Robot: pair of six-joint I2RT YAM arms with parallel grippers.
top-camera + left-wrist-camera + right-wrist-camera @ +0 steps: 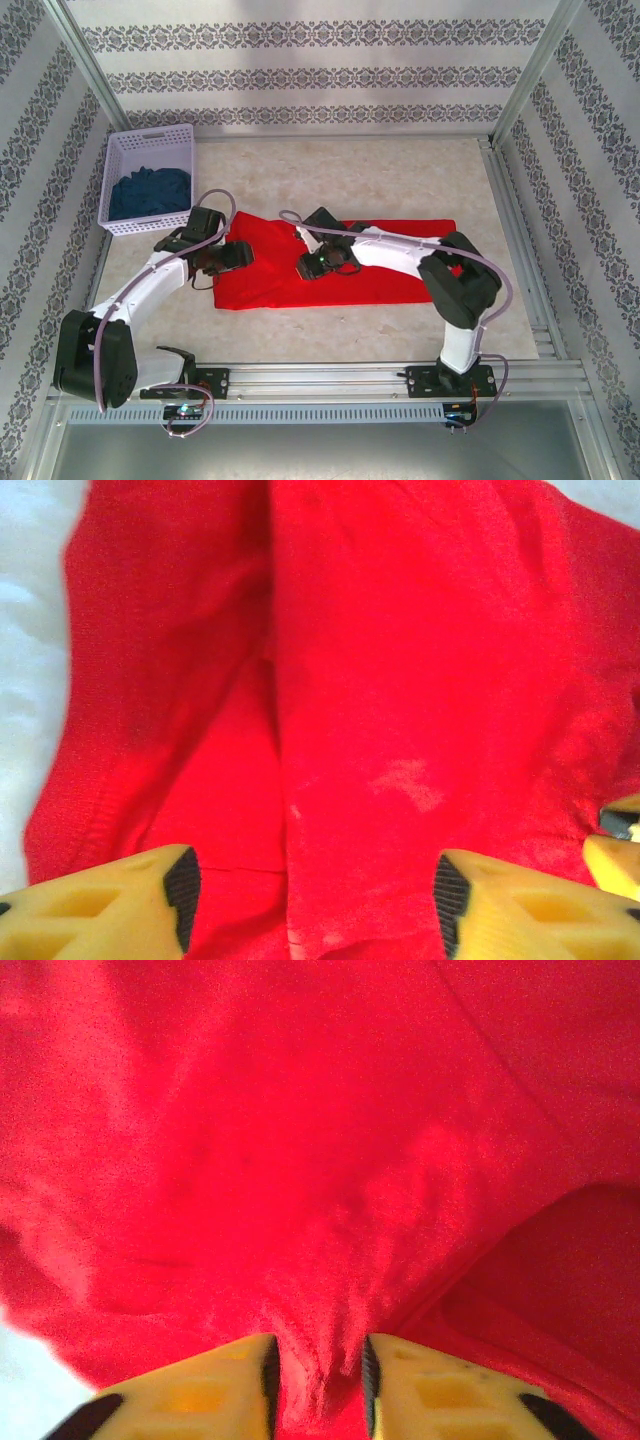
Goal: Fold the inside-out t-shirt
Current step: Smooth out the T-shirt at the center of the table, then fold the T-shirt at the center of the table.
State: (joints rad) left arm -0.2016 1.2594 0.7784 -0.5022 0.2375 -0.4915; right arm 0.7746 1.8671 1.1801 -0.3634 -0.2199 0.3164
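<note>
The inside-out t-shirt lies spread across the middle of the table as a bright red, roughly folded strip. My left gripper is raised over its left end. In the left wrist view the left gripper is open, and a raised fold of the t-shirt runs between the yellow fingers. A faint pale mark shows on the cloth there. My right gripper is near the shirt's middle. In the right wrist view the right gripper is partly open, closing on a puckered bunch of the t-shirt.
A white slatted basket stands at the back left and holds a dark blue cloth. Metal frame rails run along the table's right side and near edge. Patterned walls enclose the table.
</note>
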